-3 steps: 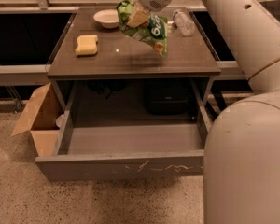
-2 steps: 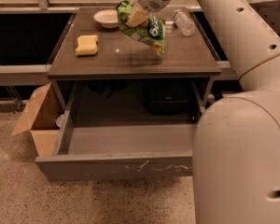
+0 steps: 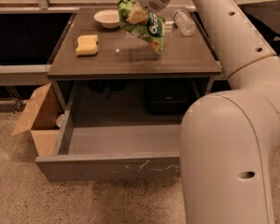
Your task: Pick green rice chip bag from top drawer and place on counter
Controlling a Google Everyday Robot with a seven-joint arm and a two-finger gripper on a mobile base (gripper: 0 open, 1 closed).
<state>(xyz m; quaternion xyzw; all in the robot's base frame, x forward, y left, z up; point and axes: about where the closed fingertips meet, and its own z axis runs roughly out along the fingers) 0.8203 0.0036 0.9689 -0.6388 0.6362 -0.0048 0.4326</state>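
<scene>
My gripper point(image 3: 135, 14) is opening to let go of the green rice chip bag point(image 3: 147, 29), which is still in the air above the middle of the counter point(image 3: 177, 55). The bag hangs tilted down to the right, its lower corner close above the counter's surface. The top drawer point(image 3: 112, 164) stands pulled open below the counter, its grey inside bare but for a black case and other dark things at the back and its scuffed front panel toward me. My white arm fills the right side of the view and hides the drawer's right end.
A yellow sponge point(image 3: 87, 45) lies on the counter's left part. A white bowl point(image 3: 107, 18) sits at the back, a clear plastic bottle point(image 3: 183, 22) lies at the back right. A brown cardboard box point(image 3: 37, 118) stands on the floor left of the drawer.
The bag and gripper have stayed at nearly the same spot above the counter. The arm's elbow has swung further into view on the right, covering more of the drawer.
</scene>
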